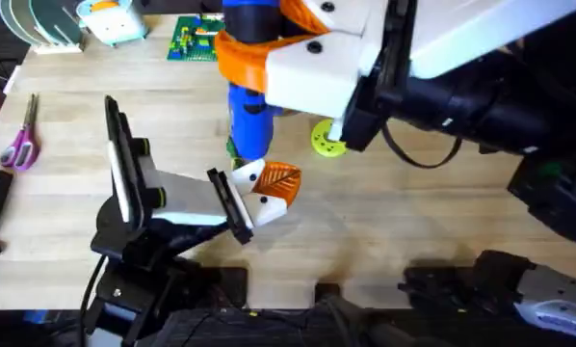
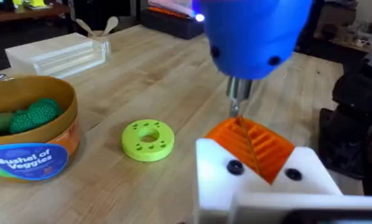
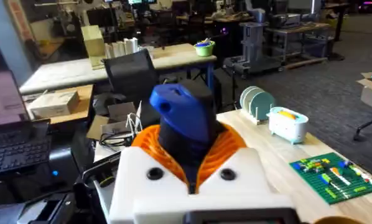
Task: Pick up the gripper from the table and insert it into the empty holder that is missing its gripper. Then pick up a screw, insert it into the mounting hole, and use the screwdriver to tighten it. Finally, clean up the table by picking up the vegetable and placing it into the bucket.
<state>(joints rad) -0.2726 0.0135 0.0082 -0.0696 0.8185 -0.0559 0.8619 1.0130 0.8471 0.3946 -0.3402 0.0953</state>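
My right gripper [image 3: 189,163], white with orange pads, is shut on the blue screwdriver [image 3: 183,115] and holds it upright over the table's middle [image 1: 245,111]. The screwdriver's thin metal tip [image 2: 236,107] touches the top of the orange ribbed pads of my left gripper [image 2: 255,142], whose white fingers [image 2: 223,180] stand pressed together just above the table [image 1: 272,190]. The tan bucket [image 2: 27,155] with a blue label stands farther off and holds green toy vegetables [image 2: 38,114]. A sliver of dark green [image 1: 232,147] beside the screwdriver may be the vegetable. The screw is hidden.
A lime-green disc with holes [image 1: 328,142] [image 2: 148,139] lies between the bucket and the grippers. Purple scissors [image 1: 20,140] lie at the left, and a green brick plate [image 1: 194,40] and a dish rack [image 1: 42,24] at the back. A clear box [image 2: 58,53] sits behind the bucket.
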